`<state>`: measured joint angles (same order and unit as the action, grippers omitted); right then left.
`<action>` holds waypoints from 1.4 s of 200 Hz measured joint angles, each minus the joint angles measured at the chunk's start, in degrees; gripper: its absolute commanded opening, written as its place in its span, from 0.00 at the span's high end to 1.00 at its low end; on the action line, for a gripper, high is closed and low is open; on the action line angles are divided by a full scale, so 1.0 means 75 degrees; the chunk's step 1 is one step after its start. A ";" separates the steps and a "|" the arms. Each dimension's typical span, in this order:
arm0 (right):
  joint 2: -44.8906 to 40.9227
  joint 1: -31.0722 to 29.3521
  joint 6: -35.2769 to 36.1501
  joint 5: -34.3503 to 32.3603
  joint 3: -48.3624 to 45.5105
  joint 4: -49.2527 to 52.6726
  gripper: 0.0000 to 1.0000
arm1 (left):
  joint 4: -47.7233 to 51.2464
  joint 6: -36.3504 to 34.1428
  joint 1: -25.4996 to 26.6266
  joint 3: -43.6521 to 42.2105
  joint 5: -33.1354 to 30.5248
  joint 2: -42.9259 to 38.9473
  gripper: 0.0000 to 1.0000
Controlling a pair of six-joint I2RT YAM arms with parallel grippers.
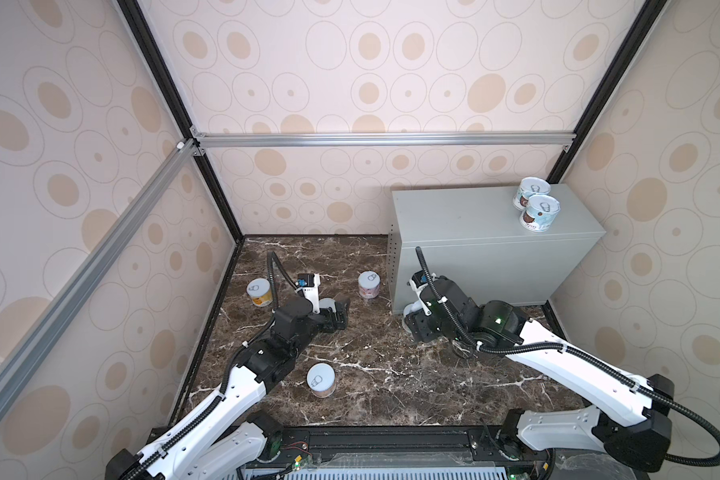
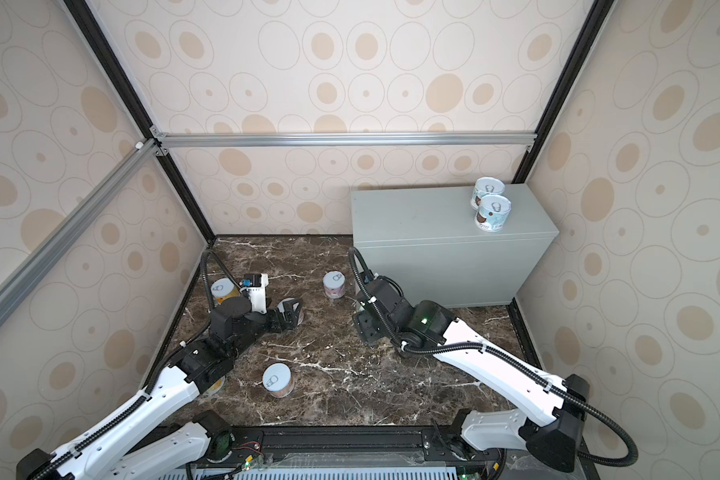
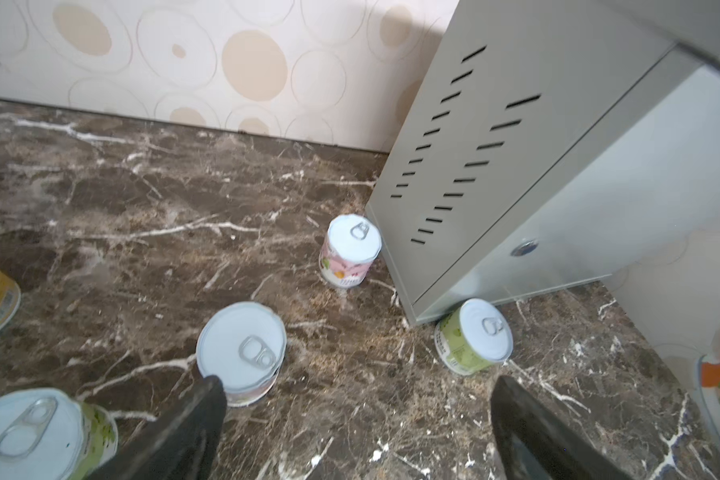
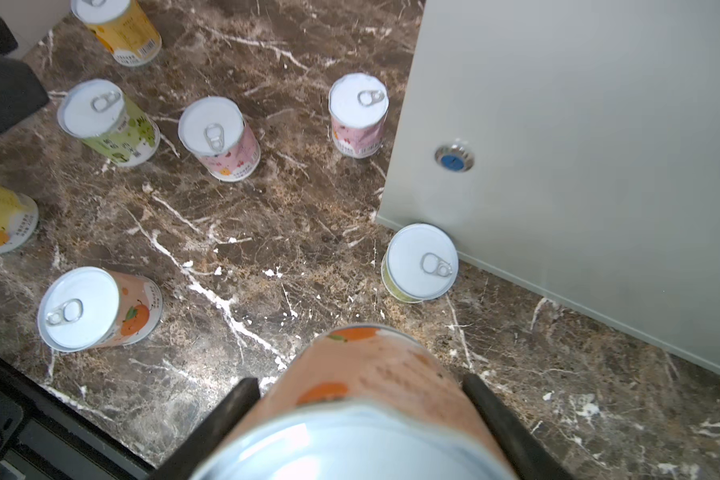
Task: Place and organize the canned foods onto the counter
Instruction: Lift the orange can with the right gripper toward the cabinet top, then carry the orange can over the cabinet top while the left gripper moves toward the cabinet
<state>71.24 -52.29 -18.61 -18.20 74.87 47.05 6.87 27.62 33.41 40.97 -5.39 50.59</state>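
The right gripper [image 4: 360,387] is clamped on an orange-label tin [image 4: 375,365] in front of the grey counter [image 1: 474,216]. The left gripper [image 3: 358,382] stands wide apart, empty, off the counter's perforated side. Two light-blue tins [image 1: 540,212] sit on the counter's top. A green tin [image 4: 420,262] stands just beside its base.

lab cell w/ alu frame [image 1: 366,139]
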 measured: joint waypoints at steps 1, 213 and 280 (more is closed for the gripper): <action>0.0000 0.0000 0.0003 -0.0009 0.0026 0.0012 0.44 | 0.0003 -0.0003 0.0006 0.0015 0.0000 0.0000 0.01; 0.2940 0.3424 0.1020 0.0542 0.8285 0.4144 0.45 | 0.0618 -0.0863 0.0361 0.3824 0.0391 0.2311 0.01; 0.3593 0.5013 0.1043 0.1239 0.8431 0.3943 0.46 | 0.0338 -0.1096 0.0361 0.4077 0.0271 0.2970 0.01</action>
<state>98.19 -14.70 -10.79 -8.91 138.10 76.62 9.41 19.40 36.12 71.55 -3.36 72.86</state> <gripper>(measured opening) 0.734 0.991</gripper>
